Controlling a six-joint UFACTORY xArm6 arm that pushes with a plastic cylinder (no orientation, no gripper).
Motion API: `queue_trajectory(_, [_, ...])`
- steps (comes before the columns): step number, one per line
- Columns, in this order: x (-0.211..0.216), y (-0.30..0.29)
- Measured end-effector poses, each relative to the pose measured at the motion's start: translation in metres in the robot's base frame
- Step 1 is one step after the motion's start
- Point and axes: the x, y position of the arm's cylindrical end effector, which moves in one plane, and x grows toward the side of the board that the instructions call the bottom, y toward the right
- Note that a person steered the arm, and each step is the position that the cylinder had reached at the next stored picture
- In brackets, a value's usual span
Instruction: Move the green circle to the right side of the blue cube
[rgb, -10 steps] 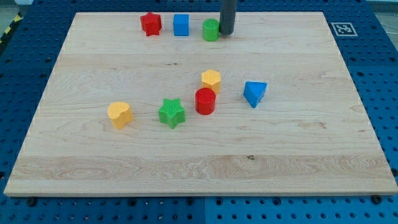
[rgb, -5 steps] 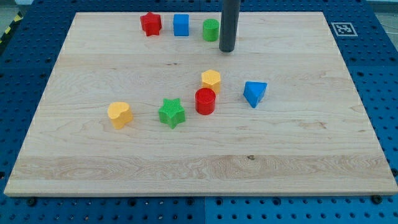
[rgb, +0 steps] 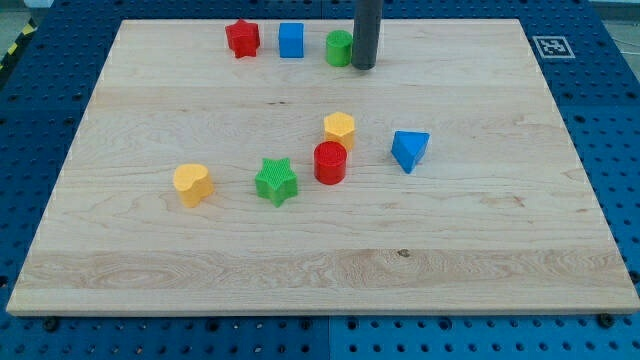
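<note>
the pale wooden counter (rgb: 480, 240) carries eight blocks. landmark: the red cylinder block (rgb: 330, 162). touching its upper right, a yellow hexagon block (rgb: 340, 128); just left, a green star block (rgb: 276, 182); farther left, a yellow heart block (rgb: 191, 184); right, a blue triangular block (rgb: 409, 150). well above: red star block (rgb: 242, 38), blue cube (rgb: 291, 40), green circle (rgb: 339, 48).

Green circle (rgb: 339, 47) just right of blue cube (rgb: 291, 39)
</note>
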Motion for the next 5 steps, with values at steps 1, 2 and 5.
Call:
queue_trajectory(1, [-0.0048,-0.0002])
queue_trajectory(2, [-0.0051,-0.0019])
queue_trajectory(5, [-0.0051,-0.0033])
